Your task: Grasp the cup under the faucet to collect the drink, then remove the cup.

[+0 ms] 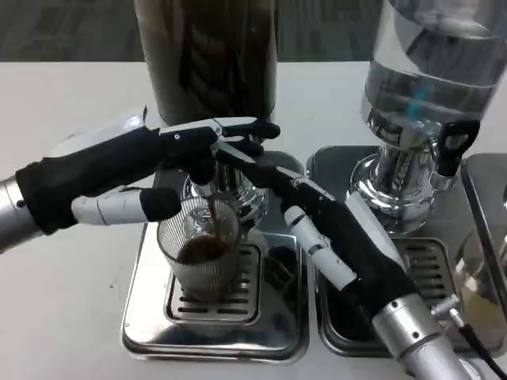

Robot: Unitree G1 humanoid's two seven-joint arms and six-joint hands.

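A second drink dispenser [432, 87] stands at the upper right of the frame, its clear tank holding a colourless liquid. Below the tank a black-handled tap [453, 146] juts from its chrome base [388, 186]. Under it, at the right, lies a steel drip tray [326, 170] with a slotted grate [428, 265]. At the far right edge another metal tray [487, 229] is partly cut off. All rest on the white table [71, 309]

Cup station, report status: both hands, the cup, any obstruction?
Left hand at faucet. Right hand on faucet. Dark drink pouring, cup partly filled. Nothing blocking.
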